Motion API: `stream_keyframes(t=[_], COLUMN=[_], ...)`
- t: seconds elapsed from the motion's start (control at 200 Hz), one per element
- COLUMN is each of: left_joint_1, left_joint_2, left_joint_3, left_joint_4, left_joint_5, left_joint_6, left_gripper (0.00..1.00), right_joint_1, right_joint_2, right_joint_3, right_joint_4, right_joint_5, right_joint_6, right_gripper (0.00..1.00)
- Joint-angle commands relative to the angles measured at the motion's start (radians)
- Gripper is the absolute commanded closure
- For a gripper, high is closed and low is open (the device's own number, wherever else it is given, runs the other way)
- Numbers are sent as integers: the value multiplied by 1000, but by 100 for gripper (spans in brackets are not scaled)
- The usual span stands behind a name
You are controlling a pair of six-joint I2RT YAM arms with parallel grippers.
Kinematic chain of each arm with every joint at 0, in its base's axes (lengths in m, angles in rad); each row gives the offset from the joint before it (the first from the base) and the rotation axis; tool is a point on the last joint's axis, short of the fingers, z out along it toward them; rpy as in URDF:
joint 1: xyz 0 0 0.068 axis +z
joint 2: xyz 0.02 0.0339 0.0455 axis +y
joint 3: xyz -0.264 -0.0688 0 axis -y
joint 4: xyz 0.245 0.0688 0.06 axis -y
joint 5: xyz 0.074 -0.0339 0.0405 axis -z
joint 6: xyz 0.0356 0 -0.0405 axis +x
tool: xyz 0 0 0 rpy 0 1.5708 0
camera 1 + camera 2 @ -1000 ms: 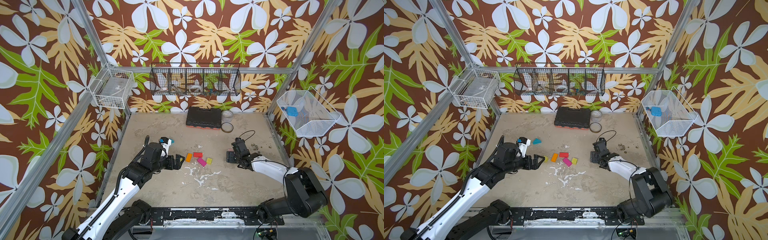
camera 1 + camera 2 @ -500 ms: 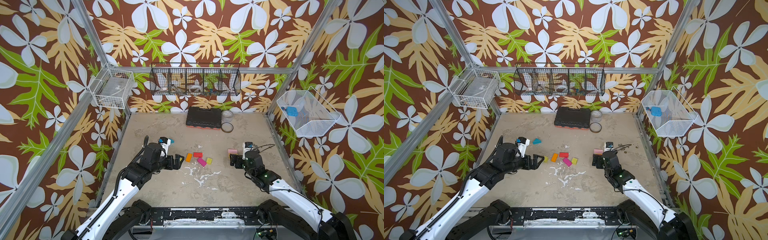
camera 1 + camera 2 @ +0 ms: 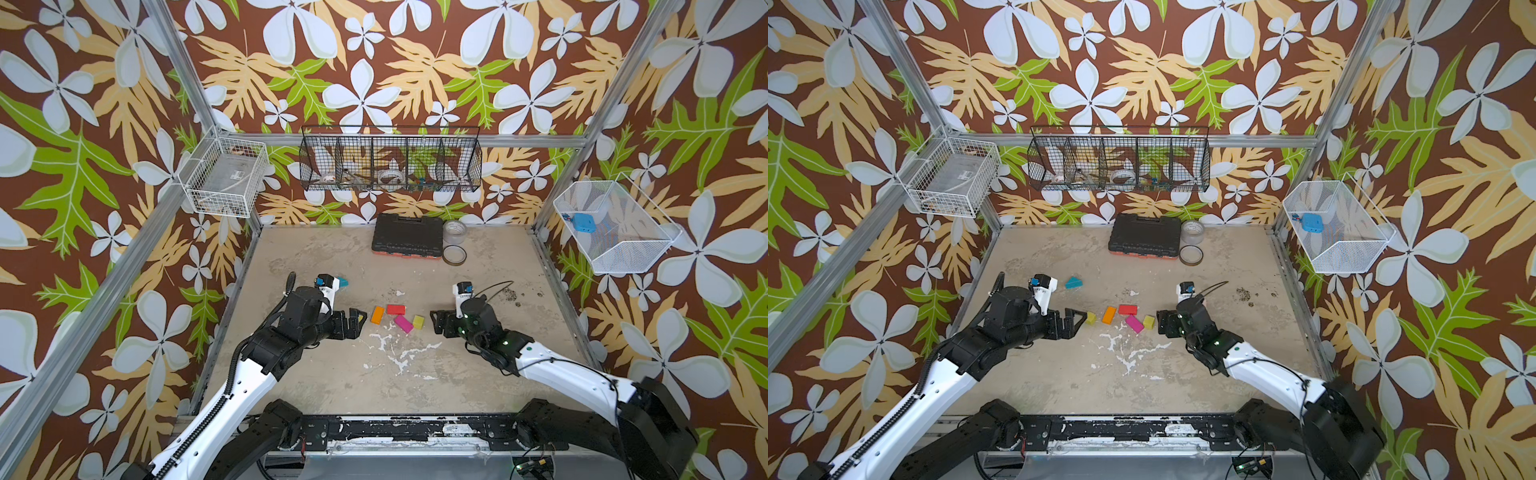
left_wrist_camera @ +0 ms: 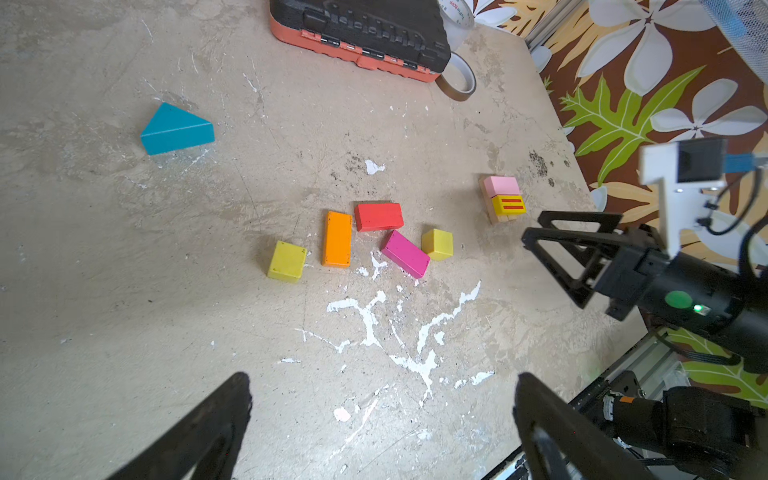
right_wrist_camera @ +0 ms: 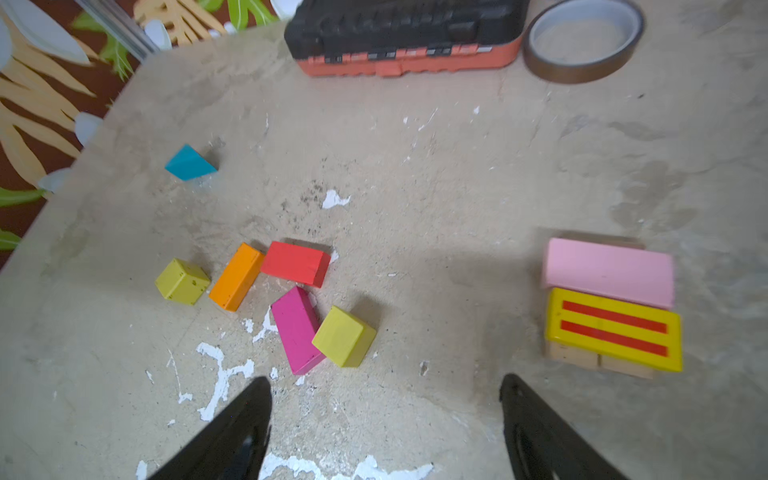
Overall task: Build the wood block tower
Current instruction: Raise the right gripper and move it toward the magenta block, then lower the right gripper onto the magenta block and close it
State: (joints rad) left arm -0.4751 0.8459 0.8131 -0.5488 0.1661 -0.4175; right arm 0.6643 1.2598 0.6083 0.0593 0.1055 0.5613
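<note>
Holding nothing in the left gripper (image 3: 1079, 323), spread wide open. Nothing in the right gripper (image 3: 1160, 323) either, open too. Near it, a small tower (image 5: 615, 328): pink and striped bricks (image 5: 609, 270) on 2 plain planks (image 5: 573, 357). Between the grippers, 5 loose blocks (image 4: 405, 253). Off alone, a teal wedge (image 4: 176, 129).

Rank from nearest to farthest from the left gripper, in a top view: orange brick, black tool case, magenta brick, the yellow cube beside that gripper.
From the left gripper:
1. yellow cube, at its tips
2. orange brick, next along
3. magenta brick, mid-cluster
4. black tool case, at the back
</note>
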Motion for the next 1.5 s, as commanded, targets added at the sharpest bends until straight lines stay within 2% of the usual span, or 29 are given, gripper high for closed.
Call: stream_keyframes(t=[0.0,0.2,0.371,0.516,0.731,0.831,1.162,1.492], left_joint_1=[0,0,0,0,-2,-3,-14,-20], left_joint_2=[2,-11,-12,-12,-13,16,17,14], left_joint_3=[1,1,1,1,1,1,-2,0], left_joint_4=[5,4,6,6,10,11,12,9], left_joint_5=[4,-3,3,6,14,35,40,35], left_joint_6=[-1,-3,-3,-1,1,6,8,7], left_gripper=[0,0,0,0,0,0,0,0], right_joint_1=[51,179,208,231,238,238,238,238], right_joint_2=[144,399,443,431,545,578,637,627], right_joint_3=[86,291,350,328,414,425,455,436], right_joint_4=[5,-98,-156,-94,-150,-147,-197,-186], right_joint_5=[7,143,245,185,148,130,172,163], right_joint_6=[-21,-29,-2,-38,-35,-28,-17,-5], right_gripper=[19,27,28,29,39,39,42,64])
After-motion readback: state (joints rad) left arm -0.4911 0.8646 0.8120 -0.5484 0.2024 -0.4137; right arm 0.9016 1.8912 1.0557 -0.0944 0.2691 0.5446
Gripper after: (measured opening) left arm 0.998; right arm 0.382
